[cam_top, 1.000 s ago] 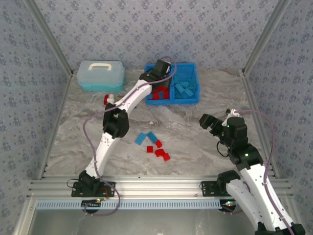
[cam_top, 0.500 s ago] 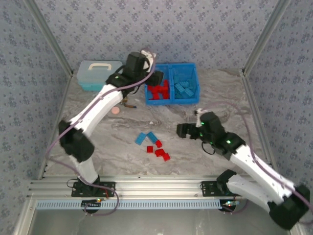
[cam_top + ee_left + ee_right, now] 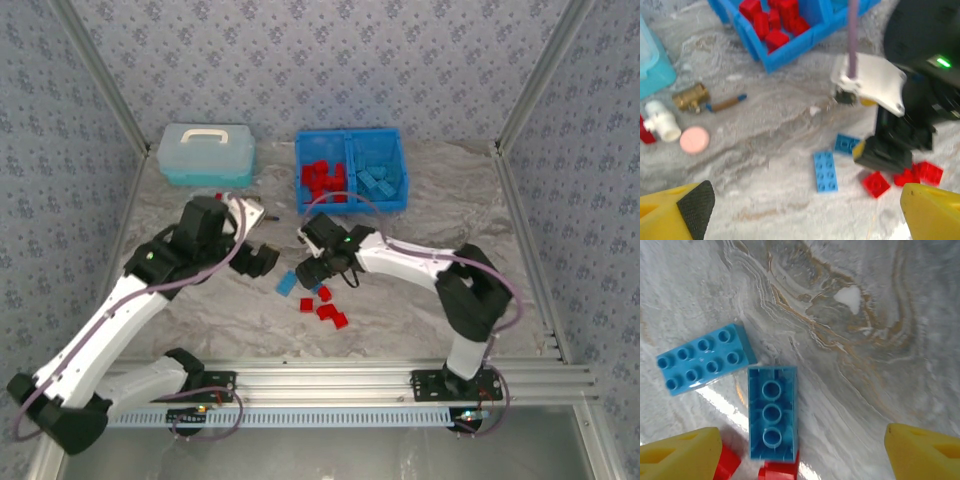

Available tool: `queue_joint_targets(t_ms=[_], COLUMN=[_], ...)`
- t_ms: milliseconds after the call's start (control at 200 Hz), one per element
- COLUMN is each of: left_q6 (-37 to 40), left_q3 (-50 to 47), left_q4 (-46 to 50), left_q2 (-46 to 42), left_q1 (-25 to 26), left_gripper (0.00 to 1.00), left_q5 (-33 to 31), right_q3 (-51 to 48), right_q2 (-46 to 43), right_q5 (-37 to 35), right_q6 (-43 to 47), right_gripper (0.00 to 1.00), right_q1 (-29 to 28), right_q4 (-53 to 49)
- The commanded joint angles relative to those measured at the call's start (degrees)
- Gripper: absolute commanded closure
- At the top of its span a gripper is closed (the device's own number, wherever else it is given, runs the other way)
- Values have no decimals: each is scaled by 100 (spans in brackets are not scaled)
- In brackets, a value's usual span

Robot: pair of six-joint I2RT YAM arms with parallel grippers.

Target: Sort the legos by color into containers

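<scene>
Robot test cell, lab-type setting. Grey marble-patterned tabletop [image 3: 400,300] boxed in by blue-grey floral-patterned wall panels [image 3: 330,60] at 9, 12 and 3 o'clock, held in bare silver aluminium struts [image 3: 100,85]. Slotted aluminium rail [image 3: 330,380] at 6 o'clock carries two cabled white-and-black robot arms [image 3: 400,262]. Left wrist view: green indicator light [image 3: 943,62] on black arm housing.

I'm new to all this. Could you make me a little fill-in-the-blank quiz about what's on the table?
The bin's left compartment holds ___ bricks. Exactly ___ blue bricks lie loose on the table. The right hand is above them, fingers ___.
Missing: red; two; open.
</scene>
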State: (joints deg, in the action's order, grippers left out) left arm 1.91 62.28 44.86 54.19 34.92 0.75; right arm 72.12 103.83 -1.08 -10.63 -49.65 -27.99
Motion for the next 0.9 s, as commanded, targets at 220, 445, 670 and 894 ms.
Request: queue_joint_targets(t_ms=[220,445,670,894], left_q6=[-84,-67,-87,-137], left_q3=[-806,-837,-971,-944], left_q4=[310,83,-96,-108], left_q2=[-674,-390,-261,-200], left_q1=[-9,-4,-7,-54], left_gripper=[1,1,1,1], left_q5=[-278,-199,-138,-72], right_q3=[424,421,479,625], right_q2=[883,730,-345,-1044], right_q5=[236,57,-485,-868], right_q6=[318,230,115,111], right_gripper=[42,79,80,77], right_q1=[-132,-149,77,1322], right_q4=[-321,-340,-103,471])
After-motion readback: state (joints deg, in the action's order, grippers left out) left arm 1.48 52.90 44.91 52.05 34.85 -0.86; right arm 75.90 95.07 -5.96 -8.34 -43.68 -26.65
